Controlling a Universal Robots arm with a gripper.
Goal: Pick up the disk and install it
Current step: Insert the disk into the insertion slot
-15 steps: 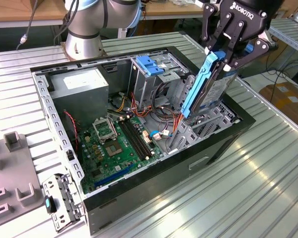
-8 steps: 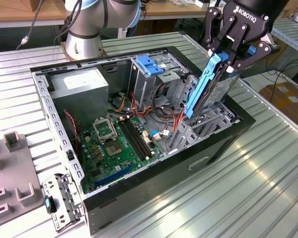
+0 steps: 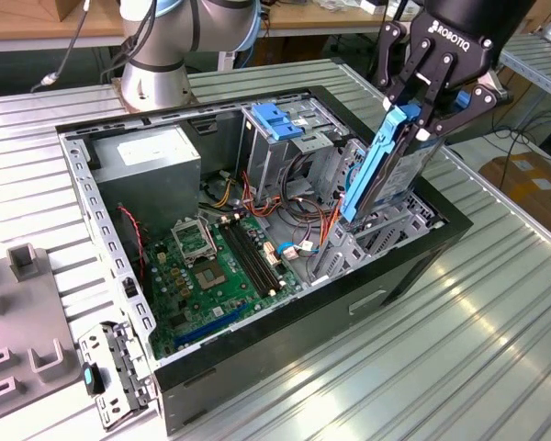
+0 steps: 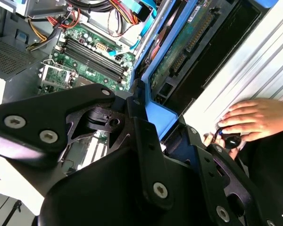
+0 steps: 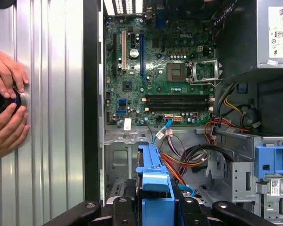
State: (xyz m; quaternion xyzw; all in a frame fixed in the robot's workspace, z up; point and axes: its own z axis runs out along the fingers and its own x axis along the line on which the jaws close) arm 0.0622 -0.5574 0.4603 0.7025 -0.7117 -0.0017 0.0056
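Disk, a flat silver-grey metal hard drive framed by blue plastic carrier rails (image 3: 383, 170), hangs steeply tilted from the black gripper (image 3: 424, 115), which is clenched on its upper end above the open black desktop computer case (image 3: 386, 280). Its lower end meets the grey metal drive bay (image 3: 390, 225) directly below the gripper; how far it has entered cannot be made out. In the first wrist view the disk (image 5: 153, 188) runs straight out from the gripper (image 5: 154, 209) toward the green motherboard (image 5: 160, 70) beyond. By this evidence the pick-up is done and the install is in hand. The insertion appears to call for keeping the blue rails lined up with the bay's guides, clear of the red and orange cables (image 5: 179, 162) just beside it, until the drive seats. Well off to the gripper's side, outside the case, a person's hands (image 5: 7, 108) rest on a small black knob (image 5: 0, 101) on the ribbed aluminium table (image 3: 459, 367).
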